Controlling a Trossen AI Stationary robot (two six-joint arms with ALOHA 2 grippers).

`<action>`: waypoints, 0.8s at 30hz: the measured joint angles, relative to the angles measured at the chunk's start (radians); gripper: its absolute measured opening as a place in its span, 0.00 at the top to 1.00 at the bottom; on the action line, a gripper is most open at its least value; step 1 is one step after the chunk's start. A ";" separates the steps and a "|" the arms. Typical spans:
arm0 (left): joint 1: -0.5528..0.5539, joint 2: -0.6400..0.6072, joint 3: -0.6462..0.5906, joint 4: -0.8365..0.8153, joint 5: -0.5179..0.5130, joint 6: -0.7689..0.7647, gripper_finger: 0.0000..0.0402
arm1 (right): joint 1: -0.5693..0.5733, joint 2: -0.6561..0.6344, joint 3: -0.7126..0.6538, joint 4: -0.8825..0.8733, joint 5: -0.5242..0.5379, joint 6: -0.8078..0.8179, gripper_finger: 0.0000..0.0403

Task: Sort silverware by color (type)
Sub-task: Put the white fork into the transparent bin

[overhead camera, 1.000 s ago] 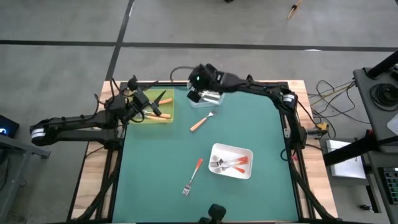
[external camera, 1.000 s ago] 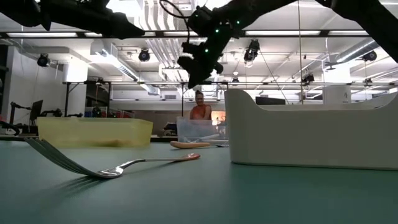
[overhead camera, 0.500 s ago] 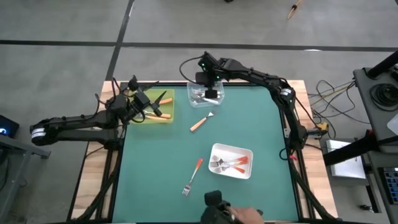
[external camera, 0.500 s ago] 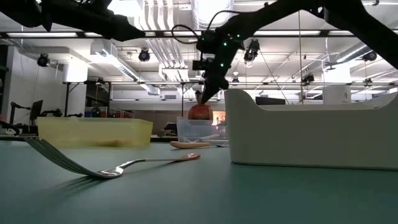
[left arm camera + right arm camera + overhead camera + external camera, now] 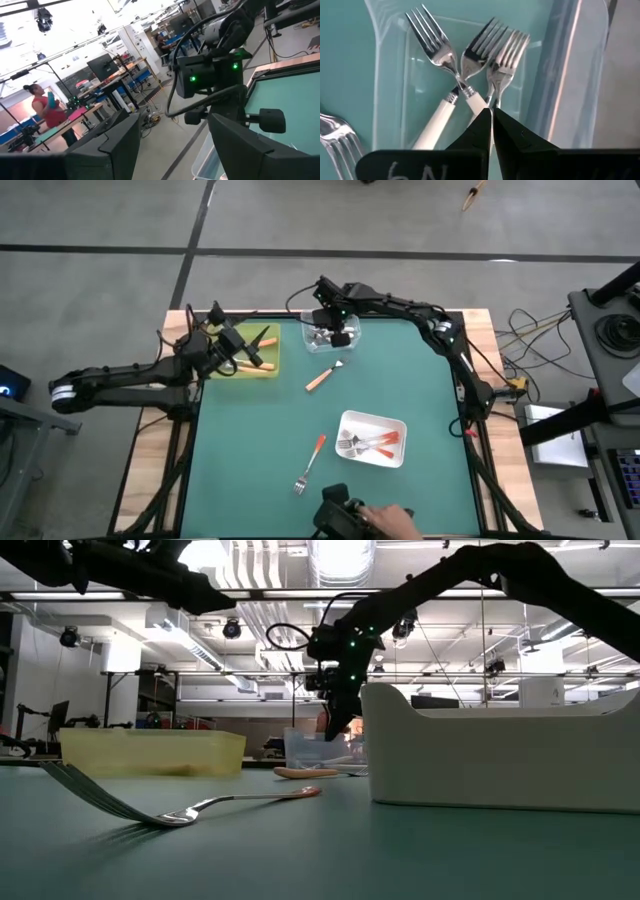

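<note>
My right gripper (image 5: 491, 112) is shut low over the clear tray (image 5: 330, 335) at the table's far side, which holds four white-handled forks (image 5: 447, 105). The right-hand fork (image 5: 507, 55) runs back under my fingertips. In the low view the right gripper (image 5: 333, 730) hangs down into that tray. My left gripper (image 5: 243, 343) is open and empty above the yellow tray (image 5: 262, 365) at the far left, where orange-handled forks (image 5: 262, 340) lie. A light orange fork (image 5: 322, 375) and a red-orange fork (image 5: 310, 462) lie flat on the green mat. My right gripper comes from above, pointing down, along the white-handled fork. The fork's neck (image 5: 494, 99) comes out right at the shut fingertips, and the fingers hide its handle. The head lies in the clear tray next to the three other forks.
A white tray (image 5: 395, 425) with several red-orange forks stands near the mat's right middle and fills the right of the low view (image 5: 500, 750). A person's hand (image 5: 390, 520) is at the near edge. The mat between the trays is open.
My right gripper has turned and gone down into the clear tray, shifting slightly toward the table's right. A person's hand has come in at the near edge.
</note>
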 joint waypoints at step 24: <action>0.006 0.001 0.000 0.002 0.000 0.000 0.45 | -0.020 0.063 -0.004 0.036 -0.007 0.007 0.76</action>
